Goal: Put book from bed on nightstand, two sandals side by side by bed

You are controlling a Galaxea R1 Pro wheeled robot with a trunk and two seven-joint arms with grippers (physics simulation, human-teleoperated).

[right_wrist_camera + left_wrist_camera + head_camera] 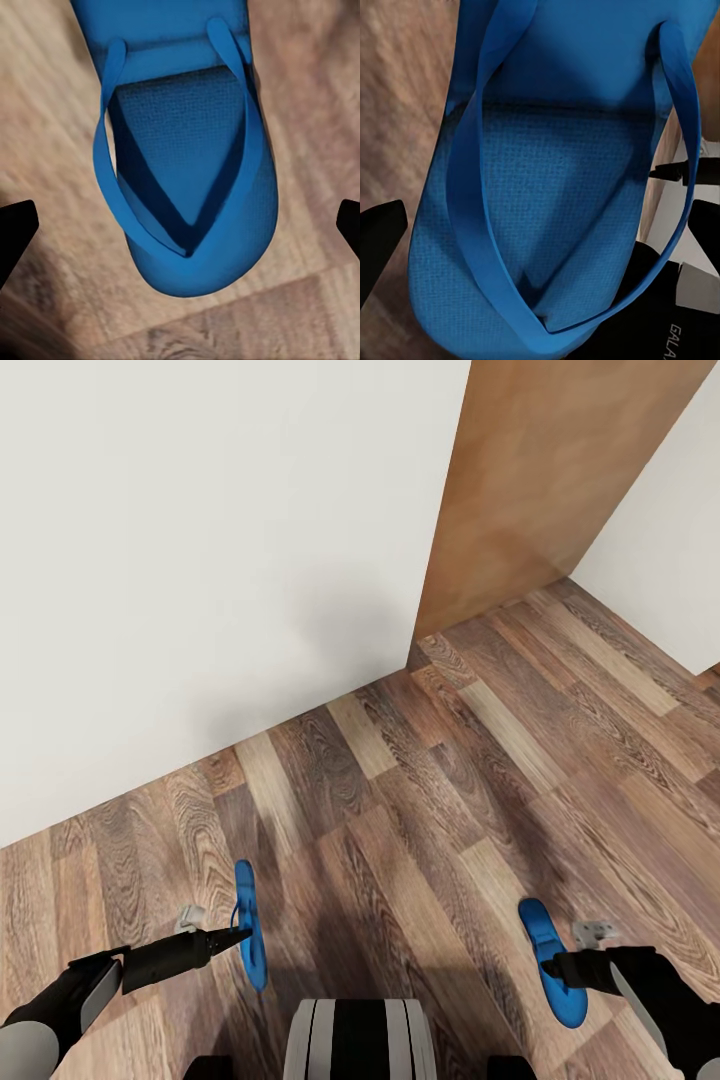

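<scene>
Two bright blue sandals are in view. One sandal [250,960] hangs on edge just above the floor at the lower left, and my left gripper [240,935] is shut on it. In the left wrist view that sandal [555,187] spans the gap between the fingers [379,240]. The other sandal [565,1000] appears to lie flat on the floor at the lower right. My right gripper [552,967] hovers over it, open. In the right wrist view this sandal [187,135] sits well inside the wide-apart fingertips [15,232]. The book, bed and nightstand are out of view.
A white wall [200,560] runs close ahead on the left. A brown wooden door [540,480] stands ahead on the right, with more white wall beyond it. Brown wood-plank floor [450,780] stretches between them and my trunk [360,1040].
</scene>
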